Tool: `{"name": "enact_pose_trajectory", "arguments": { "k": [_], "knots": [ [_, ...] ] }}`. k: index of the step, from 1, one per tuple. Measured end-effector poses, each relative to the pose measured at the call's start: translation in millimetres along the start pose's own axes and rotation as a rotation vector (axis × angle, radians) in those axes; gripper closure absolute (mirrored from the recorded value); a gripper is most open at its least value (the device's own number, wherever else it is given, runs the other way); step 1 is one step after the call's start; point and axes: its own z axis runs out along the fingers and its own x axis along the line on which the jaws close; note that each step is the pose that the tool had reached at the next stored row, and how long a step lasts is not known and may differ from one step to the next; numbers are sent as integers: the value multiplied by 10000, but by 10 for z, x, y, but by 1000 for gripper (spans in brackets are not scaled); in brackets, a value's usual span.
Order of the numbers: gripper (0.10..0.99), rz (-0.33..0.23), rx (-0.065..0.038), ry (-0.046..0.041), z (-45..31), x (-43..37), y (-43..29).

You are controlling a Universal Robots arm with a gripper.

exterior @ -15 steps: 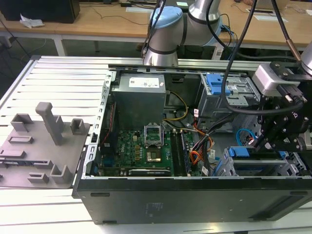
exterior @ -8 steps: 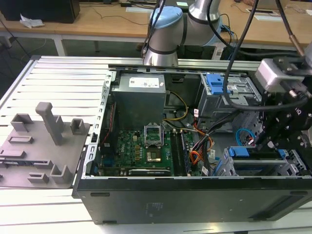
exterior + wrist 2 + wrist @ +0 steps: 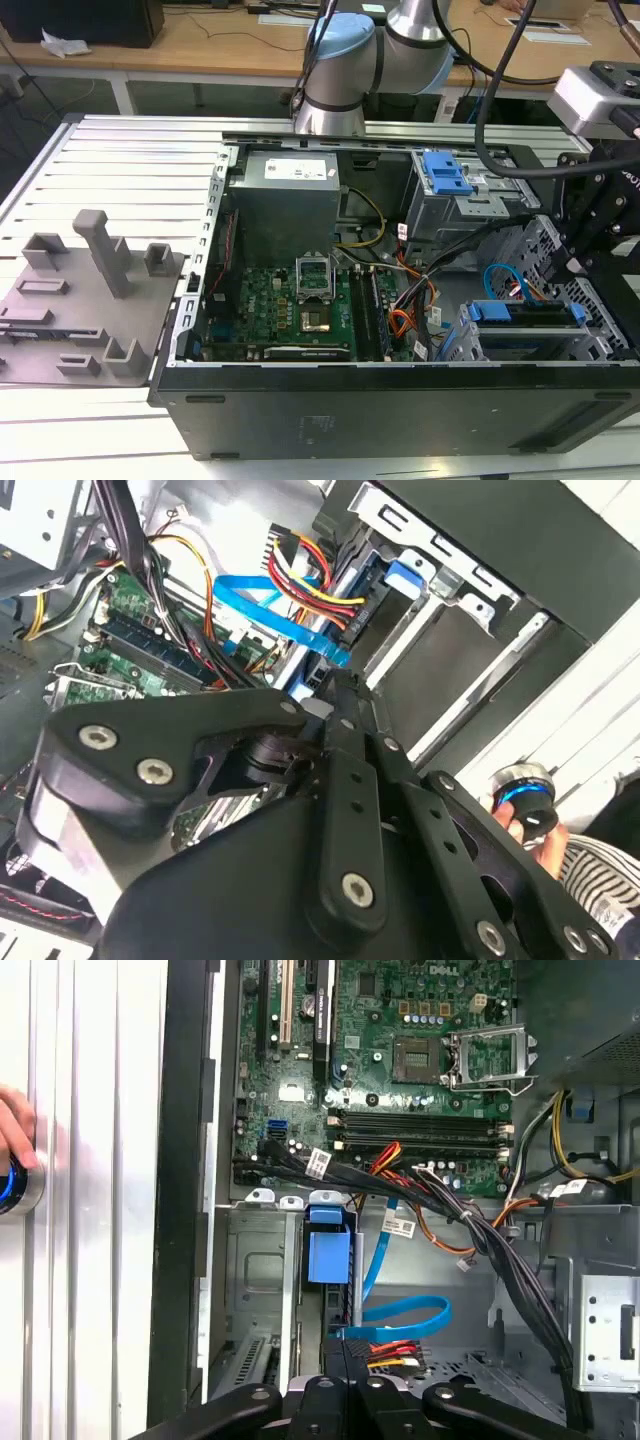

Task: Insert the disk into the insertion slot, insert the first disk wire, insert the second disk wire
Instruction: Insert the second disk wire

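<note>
With its black linkage closest to both wrist cameras, the gripper sits at the rear edge of the disk — the fingers are closed. Seated in the insertion slot, the disk shows its blue frame. Adjacent lie the first disk wire and the looped second disk wire. Beyond, the green motherboard carries white print — not legible.

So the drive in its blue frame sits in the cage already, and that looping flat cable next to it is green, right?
Not quite: the looping flat cable, the second disk wire, is bright blue, not green, as the first wrist view shows. The rest holds: the disk in its blue frame sits in the insertion slot in the exterior view.
</note>
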Motion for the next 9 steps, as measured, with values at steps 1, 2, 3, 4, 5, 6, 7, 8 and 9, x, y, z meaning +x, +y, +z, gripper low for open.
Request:
{"name": "enact_pose_trajectory", "arguments": {
  "k": [1, 2, 3, 4, 5, 6, 7, 8, 9],
  "knots": [
    [980, -1, 1, -1, 2, 0, 26],
    [980, -2, 0, 0, 5, 0, 92],
    [980, -3, 0, -1, 9, 0, 140],
    [980, -2, 0, 0, 9, 1, 153],
    [980, -3, 0, 0, 9, 0, 153],
    [980, -4, 0, 0, 9, 0, 153],
    [980, -3, 0, -1, 9, 0, 155],
    [980, -3, 0, 0, 9, 0, 155],
    [980, -2, 0, -1, 9, 0, 155]
  ]
}}
